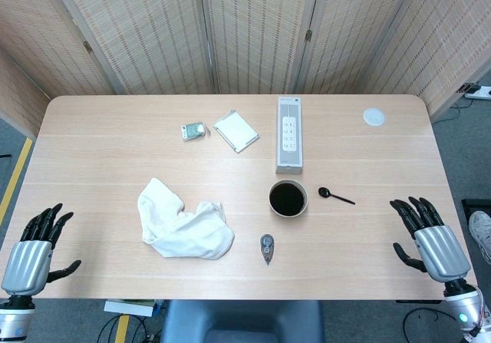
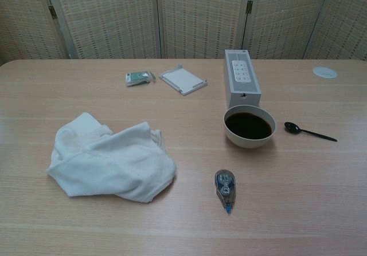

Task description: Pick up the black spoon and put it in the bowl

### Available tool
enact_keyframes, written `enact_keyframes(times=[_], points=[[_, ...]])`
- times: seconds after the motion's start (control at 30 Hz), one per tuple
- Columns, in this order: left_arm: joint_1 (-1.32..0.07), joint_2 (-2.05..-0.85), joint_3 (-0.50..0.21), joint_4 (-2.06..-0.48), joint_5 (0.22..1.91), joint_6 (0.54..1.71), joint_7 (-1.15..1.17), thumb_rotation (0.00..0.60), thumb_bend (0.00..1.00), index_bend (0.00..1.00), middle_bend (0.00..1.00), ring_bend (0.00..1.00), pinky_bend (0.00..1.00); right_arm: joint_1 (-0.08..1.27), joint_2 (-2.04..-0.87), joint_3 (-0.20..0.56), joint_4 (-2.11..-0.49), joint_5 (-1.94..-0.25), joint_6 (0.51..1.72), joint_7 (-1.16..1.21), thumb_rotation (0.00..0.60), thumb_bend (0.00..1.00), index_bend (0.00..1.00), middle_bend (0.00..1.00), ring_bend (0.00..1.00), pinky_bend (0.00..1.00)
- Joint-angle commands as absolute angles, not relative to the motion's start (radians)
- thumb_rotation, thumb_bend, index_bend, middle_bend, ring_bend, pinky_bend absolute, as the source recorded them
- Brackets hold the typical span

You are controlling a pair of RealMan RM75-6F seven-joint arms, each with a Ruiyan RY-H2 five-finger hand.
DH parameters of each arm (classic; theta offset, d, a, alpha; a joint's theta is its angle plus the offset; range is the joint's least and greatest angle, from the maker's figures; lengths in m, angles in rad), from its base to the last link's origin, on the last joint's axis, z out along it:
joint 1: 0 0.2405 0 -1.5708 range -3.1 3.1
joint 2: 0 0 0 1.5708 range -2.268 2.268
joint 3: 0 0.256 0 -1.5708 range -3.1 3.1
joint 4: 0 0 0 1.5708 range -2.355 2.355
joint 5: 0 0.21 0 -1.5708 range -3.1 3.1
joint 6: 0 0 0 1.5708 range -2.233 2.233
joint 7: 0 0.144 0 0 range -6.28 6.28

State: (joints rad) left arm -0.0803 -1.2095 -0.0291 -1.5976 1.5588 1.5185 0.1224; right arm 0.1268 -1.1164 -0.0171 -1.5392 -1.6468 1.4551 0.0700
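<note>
Head cam sits high and looks almost straight down, so the whole table (image 1: 230,228) fits in frame with the screens along the top edge. Chest cam is way lower and closer, looking across the table (image 2: 321,210) toward the screens. Both views share the bowl (image 1: 288,198) (image 2: 249,126), cloth (image 1: 182,222) (image 2: 109,157) and box (image 1: 289,134) (image 2: 241,77).

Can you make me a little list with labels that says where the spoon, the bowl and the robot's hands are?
spoon: black spoon lies flat on the table, just right of the bowl, apart from it
bowl: bowl stands upright, dark inside
left hand: left hand open at the table's left edge, holding nothing
right hand: right hand open at the right edge, nearer the spoon
</note>
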Motion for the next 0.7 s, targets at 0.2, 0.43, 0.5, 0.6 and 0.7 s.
enact_keyframes(times=[0.2,0.43,0.5,0.6,0.7], points=[[-0.09,-1.221,-0.039,-1.589,1.57,1.529,0.118,0.6,0.15,0.16,0.05,0.07,0.14,0.11,-1.12,-0.005,-1.531,-1.647,1.501,0.079,0.6,0.31,0.05,0.12,0.06,0.0],[-0.094,-1.221,-0.04,-1.595,1.565,1.525,0.124,0.6,0.15,0.16,0.05,0.07,0.14,0.1,-1.12,-0.006,-1.528,-1.645,1.513,0.083,0.6,0.31,0.05,0.12,0.06,0.0],[-0.094,-1.22,-0.04,-1.597,1.564,1.525,0.126,0.6,0.15,0.16,0.05,0.07,0.14,0.099,-1.121,-0.007,-1.528,-1.646,1.514,0.083,0.6,0.31,0.05,0.12,0.06,0.0],[-0.093,-1.22,-0.038,-1.597,1.562,1.524,0.128,0.6,0.15,0.16,0.06,0.07,0.14,0.103,-1.121,-0.007,-1.53,-1.648,1.509,0.078,0.6,0.31,0.05,0.12,0.06,0.0],[-0.094,-1.222,-0.035,-1.597,1.558,1.518,0.13,0.6,0.15,0.16,0.05,0.07,0.14,0.114,-1.122,-0.005,-1.533,-1.652,1.492,0.067,0.6,0.31,0.05,0.12,0.06,0.0]])
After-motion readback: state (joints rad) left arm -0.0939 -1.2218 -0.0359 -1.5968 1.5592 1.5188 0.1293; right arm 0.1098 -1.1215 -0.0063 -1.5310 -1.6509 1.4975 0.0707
